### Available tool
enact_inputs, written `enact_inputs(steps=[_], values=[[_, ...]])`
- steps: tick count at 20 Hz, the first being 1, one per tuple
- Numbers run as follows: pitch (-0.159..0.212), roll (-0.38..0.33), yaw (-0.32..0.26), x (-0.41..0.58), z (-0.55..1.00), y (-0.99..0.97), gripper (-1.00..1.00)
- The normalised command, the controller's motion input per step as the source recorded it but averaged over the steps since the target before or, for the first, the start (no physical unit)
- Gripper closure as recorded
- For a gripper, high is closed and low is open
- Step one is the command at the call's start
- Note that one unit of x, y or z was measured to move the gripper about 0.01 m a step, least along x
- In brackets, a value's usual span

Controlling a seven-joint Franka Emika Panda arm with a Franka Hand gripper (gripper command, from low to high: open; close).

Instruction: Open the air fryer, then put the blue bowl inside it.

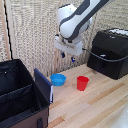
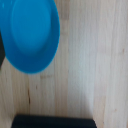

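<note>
With the fingers spread wide open, the white block gripper (image 1: 73,58) hung above the small round blue plastic bowl (image 1: 58,79) on the wooden tabletop (image 1: 95,102); best descent was toward 7 o'clock, centring over its rim.

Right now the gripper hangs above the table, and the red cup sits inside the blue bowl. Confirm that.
Not quite. The gripper does hang above the table, but in the exterior view the red cup stands on the wood beside the blue bowl, apart from it, not inside.
</note>
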Motion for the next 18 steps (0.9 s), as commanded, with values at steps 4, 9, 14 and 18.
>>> enact_inputs(steps=[4,9,14,18], values=[[-0.069,-0.375,-0.064,0.000,-0.04,0.00,-1.00],[-0.145,-0.375,0.051,-0.034,-0.02,-0.06,-1.00],[-0.153,-0.374,0.184,-0.023,-0.11,-0.17,-1.00],[-0.092,-0.302,0.249,-0.006,-0.21,-0.19,-1.00]])
